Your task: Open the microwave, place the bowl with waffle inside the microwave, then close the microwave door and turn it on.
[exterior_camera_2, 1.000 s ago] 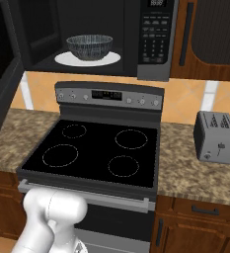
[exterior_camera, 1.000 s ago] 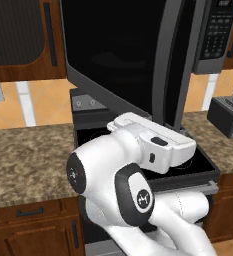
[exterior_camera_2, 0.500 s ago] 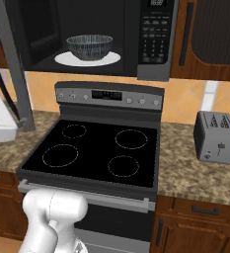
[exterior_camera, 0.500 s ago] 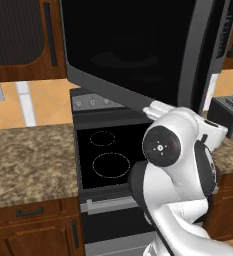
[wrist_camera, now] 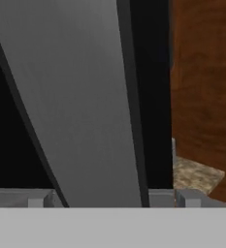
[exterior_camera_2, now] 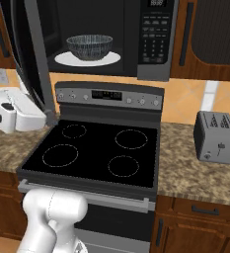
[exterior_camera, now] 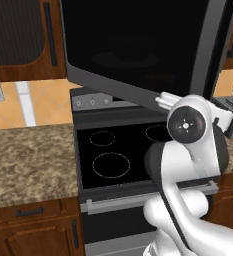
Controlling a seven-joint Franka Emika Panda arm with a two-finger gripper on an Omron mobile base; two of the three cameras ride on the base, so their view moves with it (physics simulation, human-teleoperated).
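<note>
My two-finger gripper (wrist_camera: 107, 198) gapes wide, empty, beside the black-glass, grey-framed microwave door (exterior_camera_2: 35, 64) (stiff, hinged); I'd push its outer face, probably. The ribbed grey-blue bowl (exterior_camera_2: 89, 46) sits inside.

Microwave (exterior_camera_2: 151, 44) sits above the stove (exterior_camera_2: 94, 153), door (exterior_camera_2: 35, 54) swung out to the left; bowl (exterior_camera_2: 89, 46) on the turntable (exterior_camera_2: 87, 59) inside, left of the button panel (exterior_camera_2: 155, 34); toaster (exterior_camera_2: 216, 137) on the counter (exterior_camera_2: 195, 173) right of the stove, well apart from it; gripper (wrist_camera: 109, 198) at the stove's left edge, just beside the door's lower edge, fingers either side of the door frame in the hand view; cabinet (exterior_camera_2: 210, 34) right of the microwave; drawers (exterior_camera_2: 198, 210) below the counter.
</note>
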